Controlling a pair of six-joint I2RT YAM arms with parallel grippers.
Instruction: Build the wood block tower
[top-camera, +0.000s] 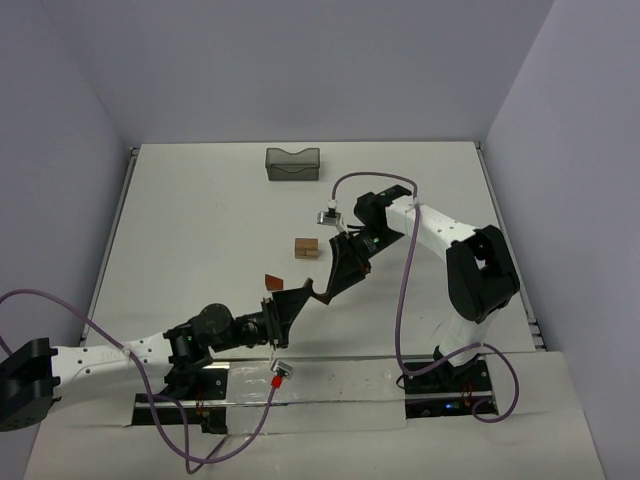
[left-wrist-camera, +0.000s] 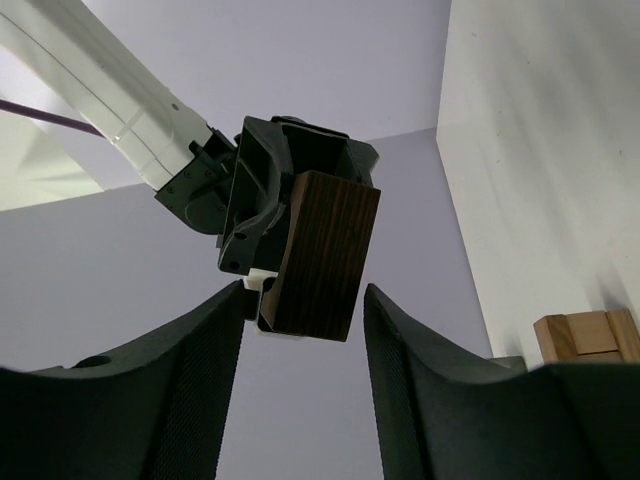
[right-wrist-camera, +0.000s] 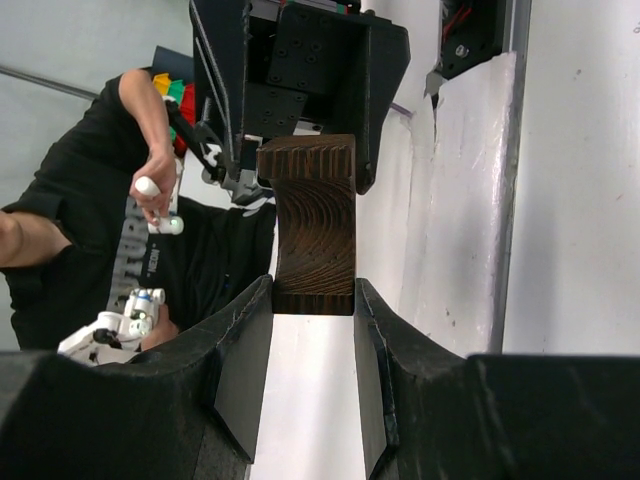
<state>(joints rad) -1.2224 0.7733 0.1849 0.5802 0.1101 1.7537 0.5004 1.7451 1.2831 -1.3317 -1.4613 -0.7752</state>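
Observation:
The dark brown arch (right-wrist-camera: 313, 225) is pinched at one end between my right gripper's (right-wrist-camera: 313, 295) fingers and held in the air above the table's middle (top-camera: 322, 291). My left gripper (left-wrist-camera: 303, 300) faces it with its fingers spread on either side of the arch's (left-wrist-camera: 325, 255) free end, with gaps on both sides. The grippers meet tip to tip in the top view, left (top-camera: 292, 305) and right (top-camera: 338, 282). A reddish-brown wedge (top-camera: 272, 281) lies on the table beside them. Light tan blocks (top-camera: 306, 247) sit stacked just beyond and also show in the left wrist view (left-wrist-camera: 588, 335).
A dark translucent bin (top-camera: 292, 163) stands at the table's far edge. Purple cables loop from both arms. A person in a black shirt (right-wrist-camera: 90, 240) shows past the near edge in the right wrist view.

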